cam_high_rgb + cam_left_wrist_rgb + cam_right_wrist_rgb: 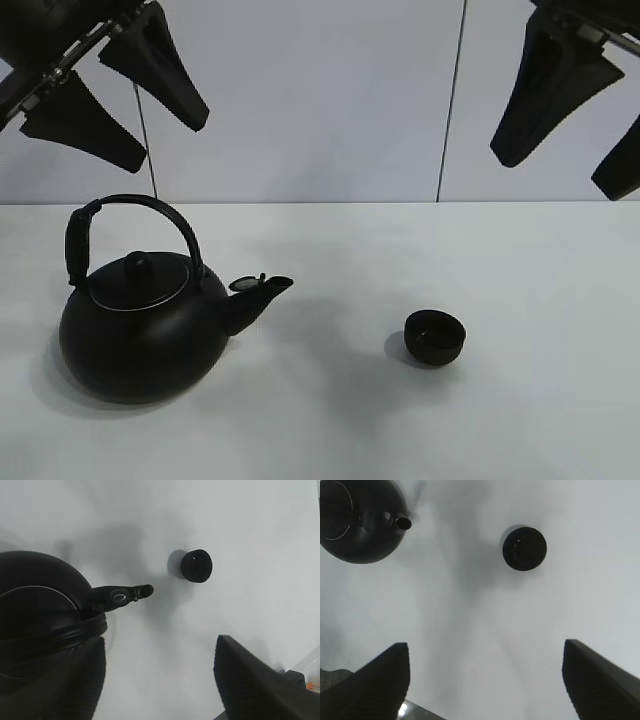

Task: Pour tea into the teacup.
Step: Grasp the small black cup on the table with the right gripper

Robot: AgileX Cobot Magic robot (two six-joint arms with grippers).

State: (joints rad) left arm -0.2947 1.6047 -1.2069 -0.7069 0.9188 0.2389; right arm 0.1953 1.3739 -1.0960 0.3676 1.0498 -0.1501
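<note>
The white worktop (330,430) carries both task things standing and untouched, so pouring looks not yet begun: grasping, lifting, tilting and filling are all left to do. It is matte and bare, marked only by soft shadows, and behind it runs a pale panelled wall (300,100) with thin dark vertical seams; nothing more of the room shows. The big round black kettle (140,330) sits upright on the left, lid on, arched handle (130,205) raised and spout (262,290) aimed toward the cup. Above it hangs the left end effector (167,140), released, fingers spread and gripping nothing; the right end effector (557,172) hangs high on the right, likewise spread wide and empty. The teacup (435,337), small and matte black, stands upright right of centre, well apart from the spout; its dark inside seems dry, though the black glaze makes that hard to tell
</note>
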